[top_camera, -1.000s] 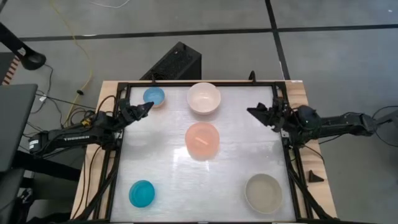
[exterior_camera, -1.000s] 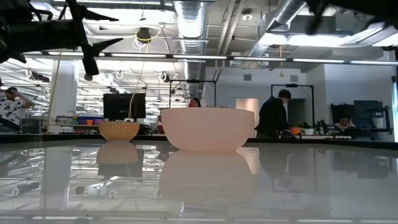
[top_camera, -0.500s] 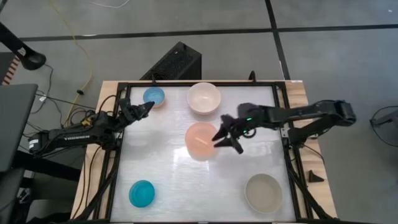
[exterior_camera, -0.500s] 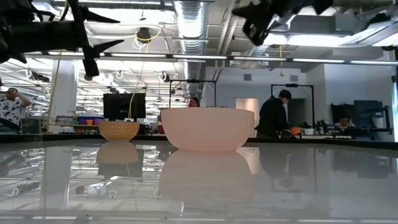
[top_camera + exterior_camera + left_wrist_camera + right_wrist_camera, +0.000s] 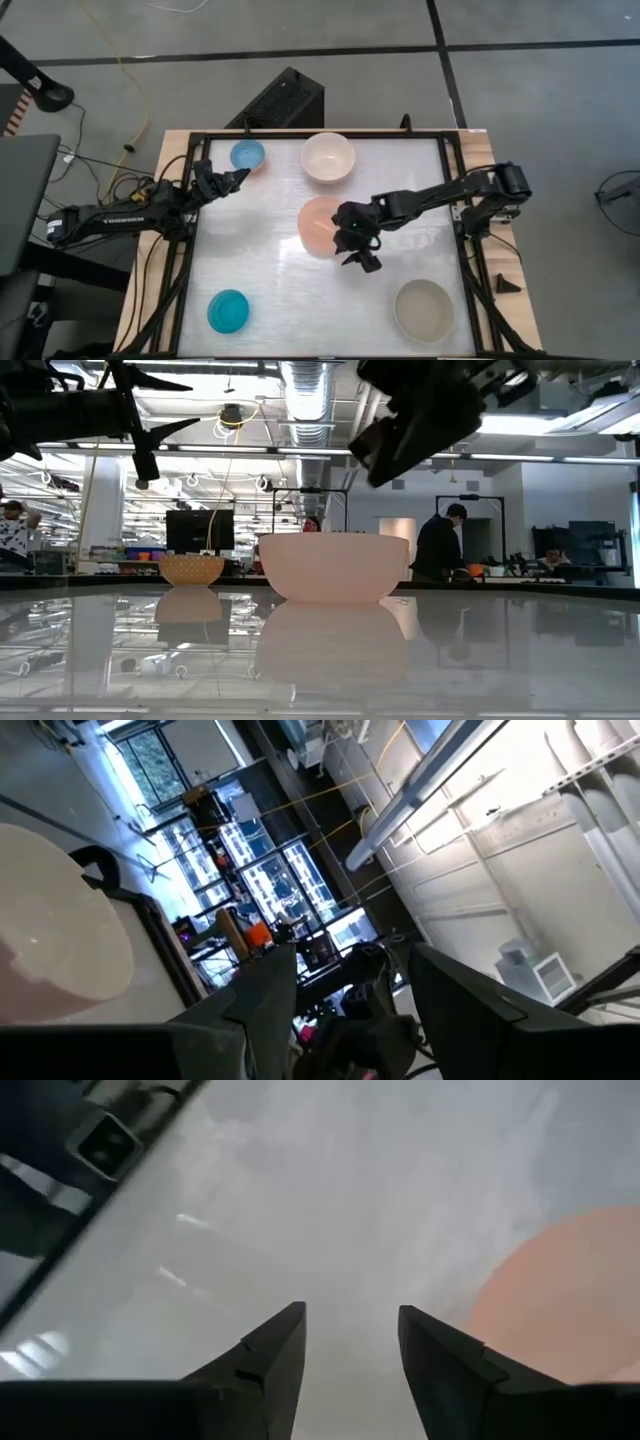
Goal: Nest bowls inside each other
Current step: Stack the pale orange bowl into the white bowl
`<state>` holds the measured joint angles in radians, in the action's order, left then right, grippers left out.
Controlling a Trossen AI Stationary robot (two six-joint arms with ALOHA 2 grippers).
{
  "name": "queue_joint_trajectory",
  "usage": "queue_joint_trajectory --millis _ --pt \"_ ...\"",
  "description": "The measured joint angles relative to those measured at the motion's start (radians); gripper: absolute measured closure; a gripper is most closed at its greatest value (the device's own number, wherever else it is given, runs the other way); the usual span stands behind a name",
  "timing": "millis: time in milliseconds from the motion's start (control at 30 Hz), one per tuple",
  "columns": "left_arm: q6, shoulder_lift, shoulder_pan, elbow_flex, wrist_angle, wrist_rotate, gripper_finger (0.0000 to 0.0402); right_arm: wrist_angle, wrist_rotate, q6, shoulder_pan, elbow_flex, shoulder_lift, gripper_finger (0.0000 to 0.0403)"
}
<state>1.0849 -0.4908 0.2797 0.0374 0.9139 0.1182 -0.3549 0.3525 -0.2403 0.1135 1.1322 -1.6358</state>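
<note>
Five bowls stand on their bases on the white table. The light blue one (image 5: 248,154) and the white one (image 5: 328,157) are at the far side. The salmon-pink one (image 5: 320,224) (image 5: 333,567) is in the middle. The teal one (image 5: 229,311) and the grey-beige one (image 5: 423,309) are at the near side. My right gripper (image 5: 352,250) (image 5: 350,1320) hangs open, slanting down, above the table just beside the pink bowl's near right rim, and it touches nothing. My left gripper (image 5: 236,177) (image 5: 350,975) waits open by the light blue bowl.
A black frame (image 5: 455,215) runs around the table top and shows in the right wrist view as well (image 5: 100,1140). Bare table lies between the pink bowl and the two near bowls. In the low view, people stand in the room behind the table.
My right gripper has swung from the table's right edge toward the middle and come down, tipping from nearly level to slanting downward and rolling as it went. It now hangs by the pink bowl's near right rim. The bowls have kept still.
</note>
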Motion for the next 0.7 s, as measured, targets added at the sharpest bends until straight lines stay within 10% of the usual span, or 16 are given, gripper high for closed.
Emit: queue_joint_trajectory --millis 700 --pt "-0.01 0.0 -0.002 0.0 -0.01 0.003 0.0219 -0.05 -0.12 0.041 -0.092 0.023 -0.192 0.022"
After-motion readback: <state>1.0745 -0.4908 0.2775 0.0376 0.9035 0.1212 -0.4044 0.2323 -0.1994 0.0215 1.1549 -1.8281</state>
